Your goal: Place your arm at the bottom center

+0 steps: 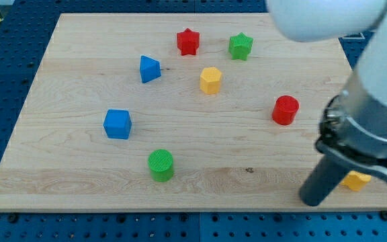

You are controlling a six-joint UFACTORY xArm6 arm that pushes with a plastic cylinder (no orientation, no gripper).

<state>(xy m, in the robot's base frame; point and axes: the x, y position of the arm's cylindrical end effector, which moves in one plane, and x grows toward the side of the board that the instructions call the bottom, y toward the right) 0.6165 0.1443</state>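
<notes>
Wooden board (79, 171), eight coloured blocks scattered across

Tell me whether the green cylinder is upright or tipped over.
Upright: the green cylinder stands on the board, its round flat face up. My tip is far to the view's right.

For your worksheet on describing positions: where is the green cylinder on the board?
The green cylinder stands toward the view's bottom, left of centre, just below and right of the blue cube.
</notes>
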